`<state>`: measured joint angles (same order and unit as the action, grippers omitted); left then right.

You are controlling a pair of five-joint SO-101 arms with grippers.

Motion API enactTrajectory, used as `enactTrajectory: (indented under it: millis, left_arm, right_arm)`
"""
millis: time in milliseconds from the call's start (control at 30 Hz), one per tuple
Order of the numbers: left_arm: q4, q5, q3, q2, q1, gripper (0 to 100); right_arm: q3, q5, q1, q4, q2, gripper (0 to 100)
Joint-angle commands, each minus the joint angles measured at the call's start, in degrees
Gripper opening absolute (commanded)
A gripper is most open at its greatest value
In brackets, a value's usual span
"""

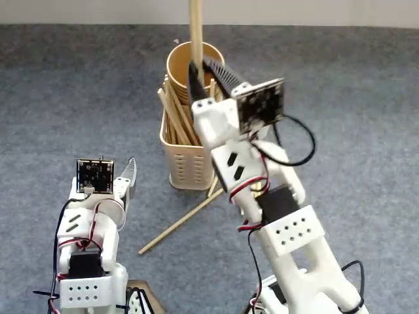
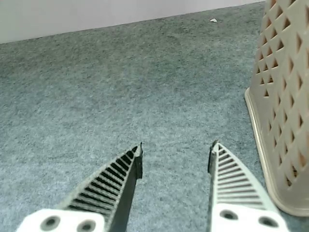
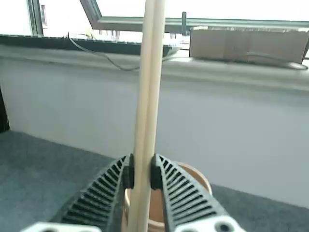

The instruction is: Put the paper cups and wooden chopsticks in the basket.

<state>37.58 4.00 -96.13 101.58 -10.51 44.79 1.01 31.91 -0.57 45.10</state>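
Note:
A beige lattice basket (image 1: 186,154) stands mid-table with several wooden chopsticks (image 1: 180,114) and a paper cup (image 1: 180,65) in it. My right gripper (image 1: 200,69) is above the cup, shut on two upright wooden chopsticks (image 1: 196,29); in the right wrist view the chopsticks rise between the fingers (image 3: 142,176) over the cup (image 3: 195,176). Another chopstick (image 1: 180,222) lies on the carpet in front of the basket. My left gripper (image 2: 176,154) is open low over the carpet, left of the basket (image 2: 285,106), with nothing in it.
Grey carpet (image 1: 78,91) covers the table. A pale wall (image 3: 72,92) and window sill (image 3: 217,65) lie behind the basket. A brown cardboard piece (image 1: 141,294) pokes out near the left arm's base.

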Motion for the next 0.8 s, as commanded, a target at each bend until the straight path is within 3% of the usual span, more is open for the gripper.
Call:
enactTrajectory:
  millis: [0, 267, 467, 533, 700, 767]
  left_arm:
    - [0.09, 0.44, -1.1, 0.31, 0.66, 25]
    - [0.09, 0.44, -1.1, 0.31, 0.66, 25]
    - [0.09, 0.44, -1.1, 0.31, 0.66, 25]
    - [0.09, 0.44, -1.1, 0.31, 0.66, 25]
    - [0.09, 0.44, -1.1, 0.31, 0.66, 25]
    - [0.09, 0.44, -1.1, 0.31, 0.66, 25]
  right_arm:
    - [4.88, -0.26, 1.19, 2.68, 1.54, 0.5]
    - [14.02, 9.67, 0.22, 2.77, 2.07, 0.6]
    - [10.33, 10.11, -0.04, -0.66, 3.91, 1.3]
    - [8.48, 9.93, 0.22, -4.35, 5.76, 6.2]
    - [7.78, 9.85, 0.22, -6.2, 9.36, 31.0]
    - [8.57, 9.85, 0.04, -6.2, 10.51, 35.0]
